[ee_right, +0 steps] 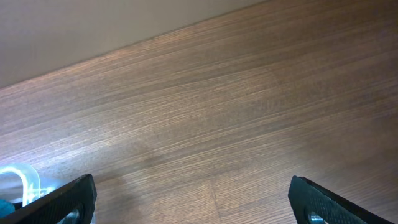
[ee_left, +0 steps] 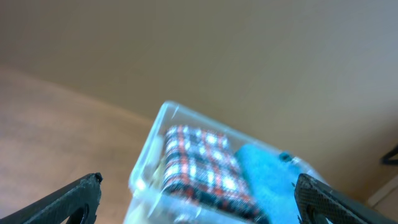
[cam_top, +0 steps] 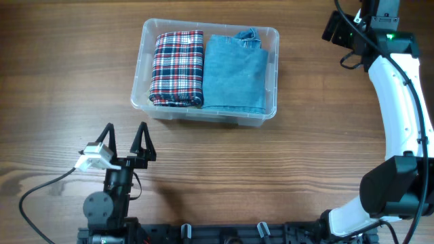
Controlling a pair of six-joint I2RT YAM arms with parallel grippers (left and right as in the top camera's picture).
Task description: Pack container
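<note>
No legible text, brand or number — container [cam_top: 142, 68] included (all three views)

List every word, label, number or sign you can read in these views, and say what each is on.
None can be read.
The container shows no legible print in any view; the left wrist view of it is blurred.
The plaid garment and blue garment carry no lettering.

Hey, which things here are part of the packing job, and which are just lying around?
Part of the job: clear rectangular plastic container; folded red plaid cloth; folded blue denim cloth, both inside it.
Just there: brown wooden table; trailing black cable.
</note>
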